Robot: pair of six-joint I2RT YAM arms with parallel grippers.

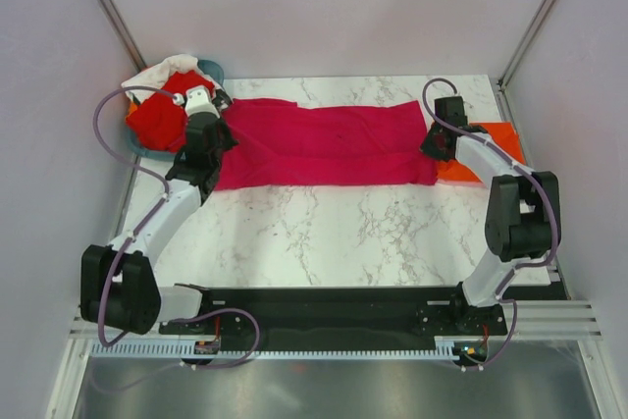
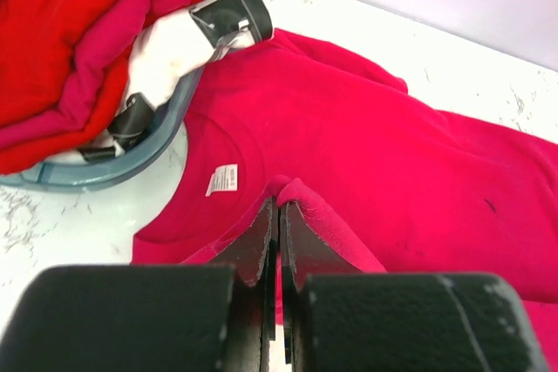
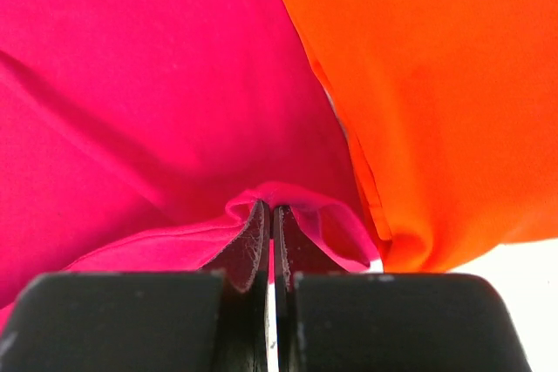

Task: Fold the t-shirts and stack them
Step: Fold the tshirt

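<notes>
The magenta t-shirt [image 1: 324,144] lay stretched out on the far part of the worktop [image 1: 343,233]. The left end effector [image 2: 277,205] pinched its collar end beside the basket [image 2: 131,167]. The right end effector [image 3: 268,211] pinched its other end, touching the orange t-shirt [image 3: 436,84].

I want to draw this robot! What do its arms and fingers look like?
White tubes with chunky black joints make up the left arm and right arm. A purple cable loops along each. The fingers are flat, dark, scuffed wedges.

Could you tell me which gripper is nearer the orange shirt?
Right. The right gripper pinches the pink shirt beside the orange shirt; the left gripper pinches the collar end by the basket.
</notes>
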